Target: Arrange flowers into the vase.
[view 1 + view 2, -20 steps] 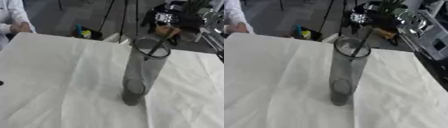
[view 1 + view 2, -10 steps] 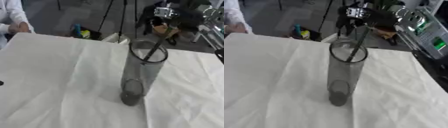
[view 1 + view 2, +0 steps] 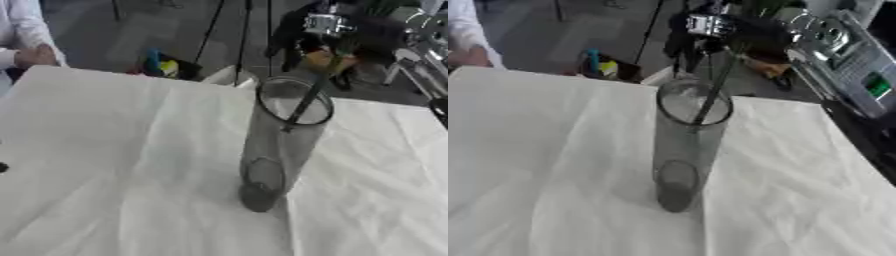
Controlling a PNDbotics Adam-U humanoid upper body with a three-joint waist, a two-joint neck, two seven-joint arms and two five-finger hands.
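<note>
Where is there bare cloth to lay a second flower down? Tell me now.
The white cloth lies bare left of the vase, out to its left edge, and right of the vase toward the right edge. It is crowded only above the vase mouth, where the right hand holds the stem slanting into the vase.

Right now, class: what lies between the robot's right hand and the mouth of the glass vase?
In the right eye view, only the dark flower stem spans that stretch, slanting from the right hand above down through the rim of the vase; nothing else lies between.
</note>
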